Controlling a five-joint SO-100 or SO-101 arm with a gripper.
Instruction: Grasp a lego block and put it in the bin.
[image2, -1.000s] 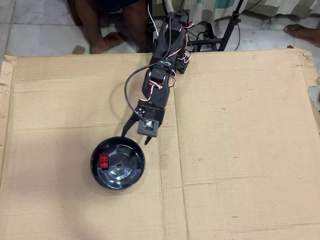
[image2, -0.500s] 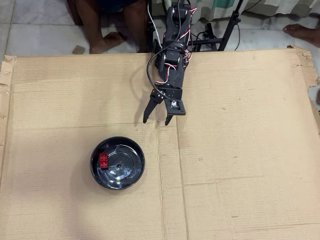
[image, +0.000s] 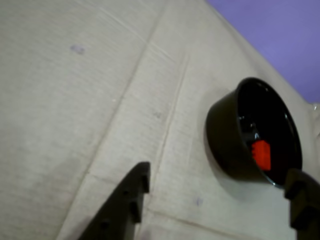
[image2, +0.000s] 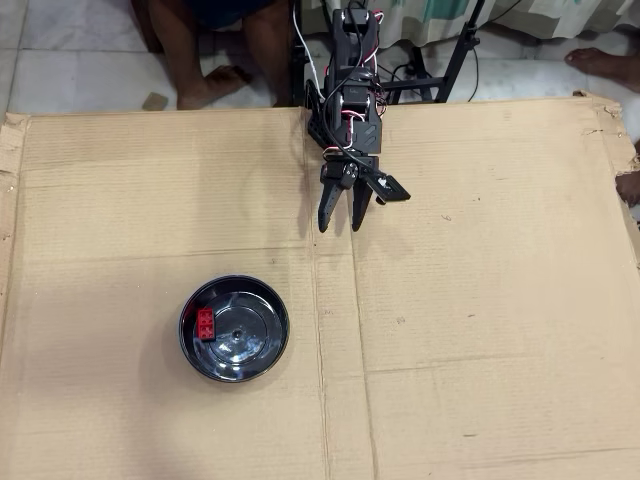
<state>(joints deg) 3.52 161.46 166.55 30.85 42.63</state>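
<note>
1. Resting inside the bin (image2: 234, 328), the red block (image2: 205, 322) lies on the flat bottom near the left wall in the overhead view; the wrist view shows the block (image: 261, 154) against the bin's (image: 227, 135) dark inner side.

2. Hanging well apart from the bin, up near the arm's base, the claw (image2: 340, 222) holds nothing. In the wrist view its fingers (image: 125, 200) stand spread wide, with bare cardboard (image: 75, 100) between them.

3. Judging by how things lie, the drop looks done: block in bin, claw empty.

4. Handling, as a judgement: the block looks like hard moulded plastic, light and stiff, unlikely to crush or bend under a firm pinch. Its smooth sides may slip if caught by a corner.

5. Best hold, should it need lifting again: across the two long flat sides, fingers square to them, low enough to clear the studs on top.

6. The bin's wall stands just beside the block, leaving little room for a finger on that side; a steep approach from above would suit better.

7. The bin looks glossy and light and could slide on the cardboard (image2: 480, 300) if nudged at the rim.

8. A person's feet (image2: 215, 80) show beyond the cardboard's far edge.
</note>
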